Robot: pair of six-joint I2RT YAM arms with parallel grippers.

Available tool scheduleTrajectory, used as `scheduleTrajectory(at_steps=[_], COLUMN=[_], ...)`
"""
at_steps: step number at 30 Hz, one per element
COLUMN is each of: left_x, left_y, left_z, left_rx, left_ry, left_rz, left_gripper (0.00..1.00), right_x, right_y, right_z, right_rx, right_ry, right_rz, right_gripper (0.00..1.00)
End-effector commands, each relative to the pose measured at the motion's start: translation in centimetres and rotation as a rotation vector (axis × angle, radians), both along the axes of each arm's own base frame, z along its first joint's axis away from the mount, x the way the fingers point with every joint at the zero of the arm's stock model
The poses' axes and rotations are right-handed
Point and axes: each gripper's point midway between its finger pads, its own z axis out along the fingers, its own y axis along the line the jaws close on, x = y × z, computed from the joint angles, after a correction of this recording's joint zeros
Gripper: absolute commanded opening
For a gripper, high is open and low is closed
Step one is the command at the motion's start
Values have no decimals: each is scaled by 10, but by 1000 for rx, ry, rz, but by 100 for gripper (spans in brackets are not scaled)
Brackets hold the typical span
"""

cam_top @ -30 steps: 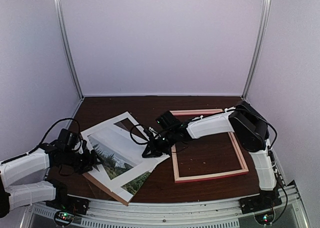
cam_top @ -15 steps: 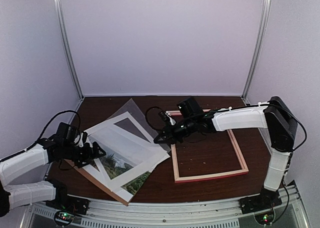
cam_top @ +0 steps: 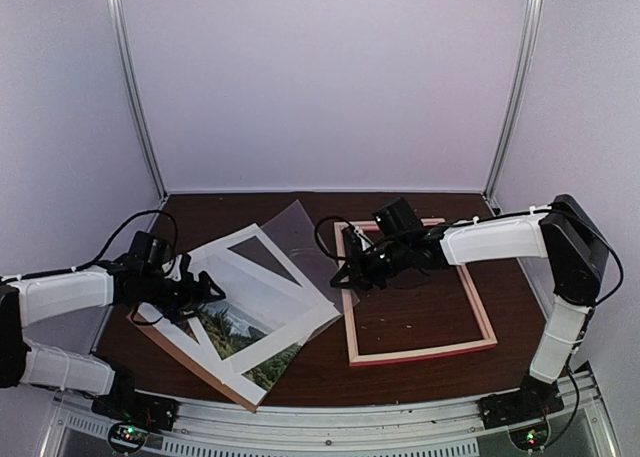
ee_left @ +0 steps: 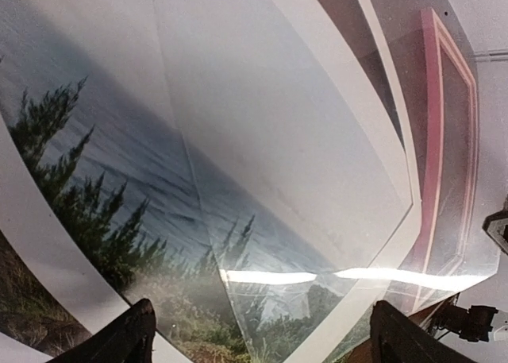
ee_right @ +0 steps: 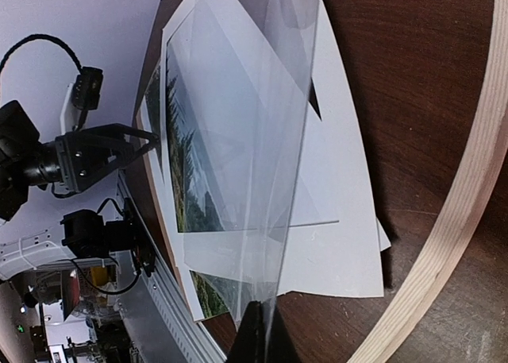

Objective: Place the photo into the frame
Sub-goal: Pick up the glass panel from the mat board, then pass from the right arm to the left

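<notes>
– What colours are in the photo (ee_left: 95, 204)?
– Pale grey-blue at the top and dark green trees. The mat (cam_top: 310, 307) is white.
– And the frame (cam_top: 420, 354)?
– Pink rails, with pale wood on the back. The worktop (cam_top: 420, 312) is dark brown. The see-through sheet (ee_right: 238, 125) has a white shine. My left end effector (cam_top: 210, 291) is black.

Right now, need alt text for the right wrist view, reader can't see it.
A clear sheet, pinched edge-on in the right gripper at bottom centre, stands over the white mat and the photo lying on the dark table. The left gripper sits at the stack's left edge; the pale rail of the frame curves down the right.
</notes>
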Motion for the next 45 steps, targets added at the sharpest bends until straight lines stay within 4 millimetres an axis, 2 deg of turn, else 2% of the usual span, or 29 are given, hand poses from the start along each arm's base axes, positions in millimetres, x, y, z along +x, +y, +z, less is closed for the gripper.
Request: scheduleTrajectory(at_steps=[1,15,27,37,45], left_x=[26,54,86,131,162], left_y=[-16,-49,-77,-108,-133], left_z=[25,7,15,9,-9], left_rx=[-42,-36,-6,1,-13], left_ry=[-108,-33,-87,-115,-106], left_rz=[-56,-105,-164,-256,-304], left_gripper=[93,94,94,94,94], right_x=[10,-1,2,11,12], right_y=[-22,-69,-124,-147,-152], right_z=[-15,-38,-44,-71,-87], right_rx=[-85,-264,-459,-531,-561], right_ry=[-20,-35,-97,-62,-32], right_rz=[-77,-177,-295,-332,-326], right_gripper=[0,0,0,0,0])
